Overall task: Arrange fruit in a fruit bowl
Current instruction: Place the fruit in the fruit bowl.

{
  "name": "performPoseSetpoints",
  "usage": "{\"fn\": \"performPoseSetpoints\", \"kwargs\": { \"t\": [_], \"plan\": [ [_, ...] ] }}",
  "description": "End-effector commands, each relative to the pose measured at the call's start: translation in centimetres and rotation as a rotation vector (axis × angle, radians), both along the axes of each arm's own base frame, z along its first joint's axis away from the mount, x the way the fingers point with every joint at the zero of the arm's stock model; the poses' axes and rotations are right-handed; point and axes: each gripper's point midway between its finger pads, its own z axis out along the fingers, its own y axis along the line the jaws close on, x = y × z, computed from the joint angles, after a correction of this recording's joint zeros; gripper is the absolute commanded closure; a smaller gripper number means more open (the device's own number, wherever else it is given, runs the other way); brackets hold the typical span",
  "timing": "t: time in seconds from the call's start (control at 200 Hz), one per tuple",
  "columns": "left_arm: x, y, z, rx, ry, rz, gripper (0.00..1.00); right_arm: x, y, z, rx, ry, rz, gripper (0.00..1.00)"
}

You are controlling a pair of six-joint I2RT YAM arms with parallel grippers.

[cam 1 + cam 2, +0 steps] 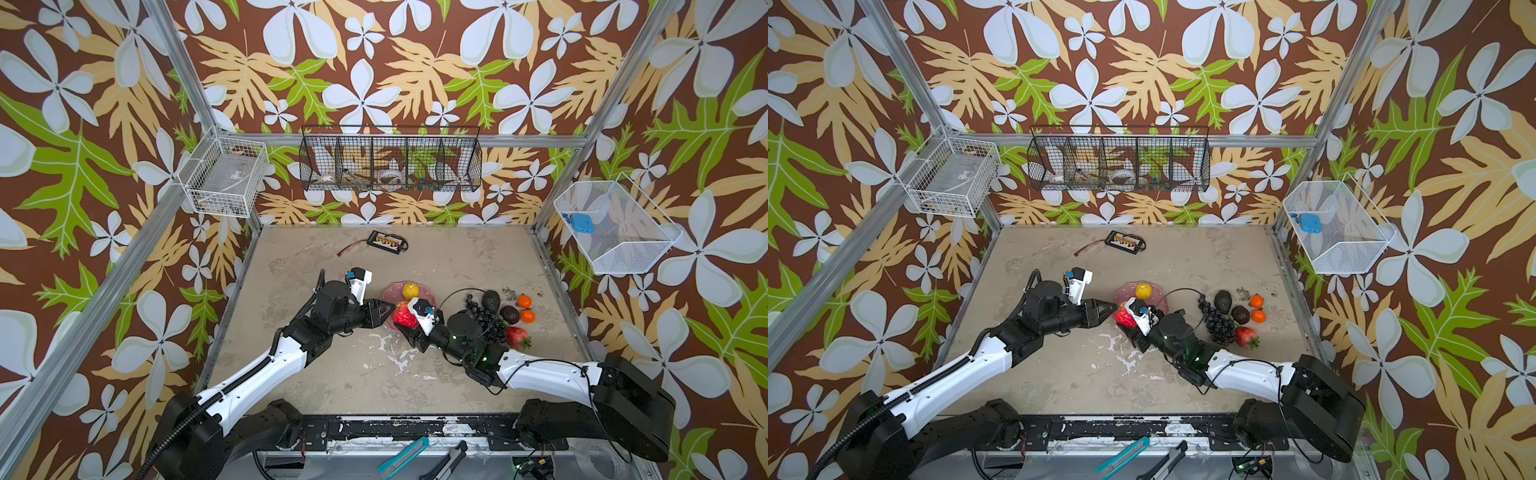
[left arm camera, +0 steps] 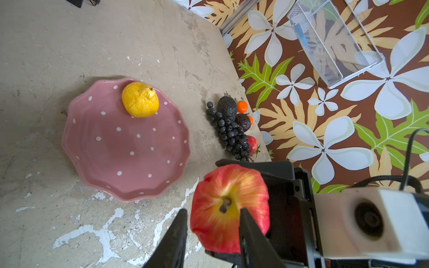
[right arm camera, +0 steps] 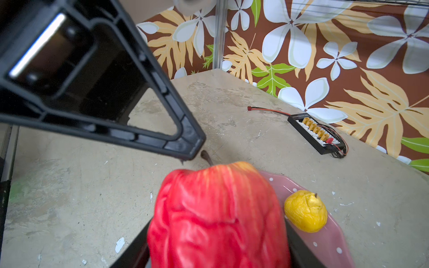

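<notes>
My right gripper (image 1: 404, 325) is shut on a red apple (image 1: 405, 318) and holds it, stem toward my left gripper, just off the near rim of the pink dotted fruit bowl (image 2: 127, 150). My left gripper (image 2: 213, 210) is at the apple's top with its jaws apart, and the stem (image 2: 224, 204) shows between its fingertips. A yellow pear (image 1: 410, 289) lies in the bowl. To the right on the table lie the black grapes (image 1: 484, 318), avocado (image 1: 491, 300), dark purple fruit (image 1: 509, 314), two oranges (image 1: 524, 301) and strawberry (image 1: 516, 337). My right arm covers part of the grapes.
A black connector board with wires (image 1: 385, 242) lies near the back wall. Wire baskets hang on the back wall (image 1: 390, 160), the left wall (image 1: 226, 178) and the right wall (image 1: 615, 226). A teal utility knife (image 1: 403, 455) lies on the front rail.
</notes>
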Motion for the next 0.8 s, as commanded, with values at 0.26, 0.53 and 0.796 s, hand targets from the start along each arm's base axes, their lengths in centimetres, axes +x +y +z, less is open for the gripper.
{"fn": "performPoseSetpoints", "kwargs": {
  "t": [0.26, 0.53, 0.796],
  "plan": [
    [-0.17, -0.56, 0.74, -0.034, -0.024, -0.028, 0.76, 0.24, 0.39, 0.72, 0.004, -0.032, -0.01, 0.4],
    [-0.04, -0.66, 0.59, -0.036, -0.02, -0.026, 0.82, 0.11, 0.49, 0.82, 0.003, -0.034, -0.005, 0.4],
    [-0.15, -0.74, 0.44, -0.04, -0.014, -0.03, 0.85, 0.03, 0.66, 0.76, 0.0, -0.033, 0.0, 0.4]
  ]
}}
